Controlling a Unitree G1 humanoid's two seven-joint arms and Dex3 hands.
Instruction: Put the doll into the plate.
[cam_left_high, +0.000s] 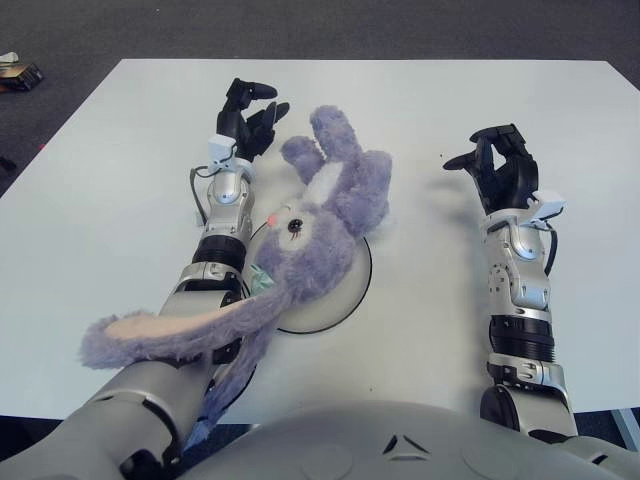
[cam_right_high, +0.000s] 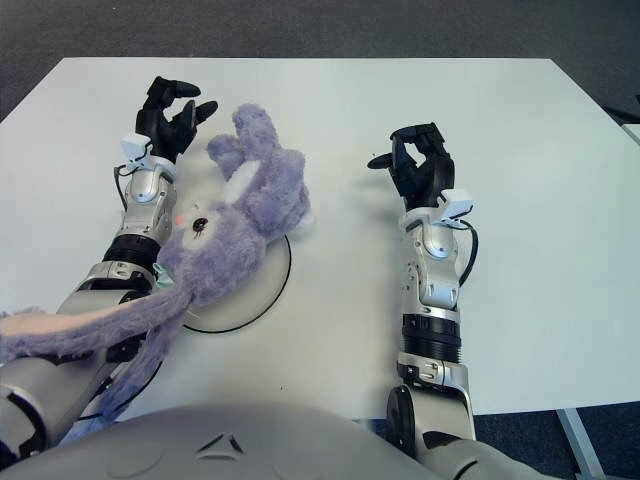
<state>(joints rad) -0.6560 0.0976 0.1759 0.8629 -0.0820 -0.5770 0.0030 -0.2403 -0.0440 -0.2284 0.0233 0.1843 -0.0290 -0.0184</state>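
Observation:
The doll (cam_left_high: 322, 222) is a fluffy purple bunny lying face up across the white plate (cam_left_high: 346, 300), head over the plate and body beyond its far edge. One long ear (cam_left_high: 165, 335) drapes along my left forearm toward the table's near edge. My left hand (cam_left_high: 246, 110) is beyond the plate, just left of the doll's raised paw (cam_left_high: 298, 152) with a small gap between them, and holds nothing. My right hand (cam_left_high: 497, 166) shows to the right of the plate, fingers loosely bent and empty.
The white table (cam_left_high: 440, 110) spreads around the plate, with dark carpet beyond its far edge. A small dark object (cam_left_high: 20, 72) lies on the floor at the far left. A cable runs beside my left wrist (cam_left_high: 196, 195).

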